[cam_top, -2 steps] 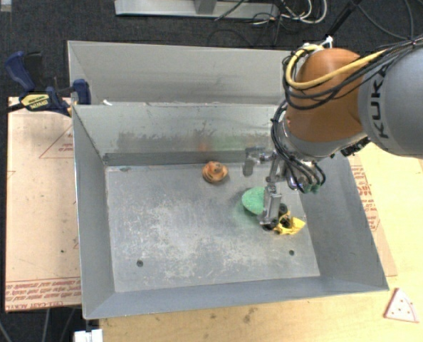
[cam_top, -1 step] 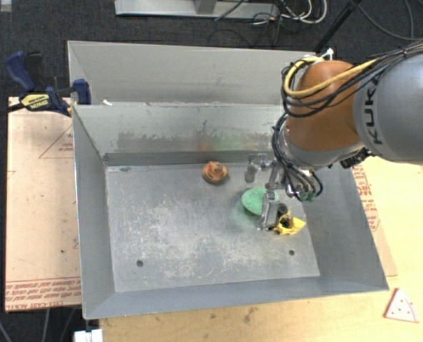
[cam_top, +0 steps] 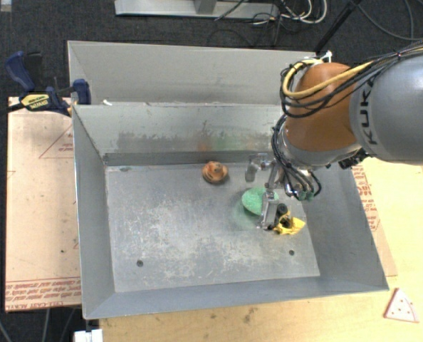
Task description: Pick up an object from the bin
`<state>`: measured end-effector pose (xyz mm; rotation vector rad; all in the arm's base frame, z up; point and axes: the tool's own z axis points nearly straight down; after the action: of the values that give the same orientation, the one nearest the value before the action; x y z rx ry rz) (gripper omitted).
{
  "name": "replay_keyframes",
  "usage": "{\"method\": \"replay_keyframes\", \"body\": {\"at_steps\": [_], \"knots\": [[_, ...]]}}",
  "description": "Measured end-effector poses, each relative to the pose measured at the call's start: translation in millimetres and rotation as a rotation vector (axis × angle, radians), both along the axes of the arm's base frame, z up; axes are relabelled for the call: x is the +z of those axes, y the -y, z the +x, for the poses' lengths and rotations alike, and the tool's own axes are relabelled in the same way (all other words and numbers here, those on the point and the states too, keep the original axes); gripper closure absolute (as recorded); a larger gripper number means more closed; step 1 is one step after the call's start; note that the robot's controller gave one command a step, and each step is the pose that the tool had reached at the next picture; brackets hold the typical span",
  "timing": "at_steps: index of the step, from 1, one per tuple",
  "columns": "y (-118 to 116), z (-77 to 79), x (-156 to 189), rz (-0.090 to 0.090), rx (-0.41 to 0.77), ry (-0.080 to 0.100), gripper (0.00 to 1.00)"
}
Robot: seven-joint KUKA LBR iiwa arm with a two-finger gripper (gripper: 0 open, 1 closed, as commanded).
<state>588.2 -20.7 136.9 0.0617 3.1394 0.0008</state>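
My gripper (cam_top: 270,218) reaches down to the bin floor right of centre, its fingers pointing toward the front. A small green rounded lump (cam_top: 253,201) lies just left of the fingers, touching or almost touching them. A little yellow and black object (cam_top: 290,225) sits right beside the fingertips on their right side. Whether either thing is between the fingers I cannot make out. A small brown round piece (cam_top: 214,172) rests near the back wall, well left of the gripper.
The orange-covered wrist and its cables hang over the bin's back right part. The sloped bin walls rise close on the right of the gripper. Bare floor stretches across the left and front.
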Motion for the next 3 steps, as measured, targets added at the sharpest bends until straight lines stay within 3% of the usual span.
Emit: {"method": "replay_keyframes", "body": {"at_steps": [1, 2, 3], "knots": [[14.4, 12.6, -13.7, 0.0, 0.143, 0.003, 0.0], [51.3, 29.9, -49.9, 0.001, 0.092, 0.005, 1.0], [51.3, 29.9, -49.9, 0.001, 0.092, 0.005, 1.0]]}}
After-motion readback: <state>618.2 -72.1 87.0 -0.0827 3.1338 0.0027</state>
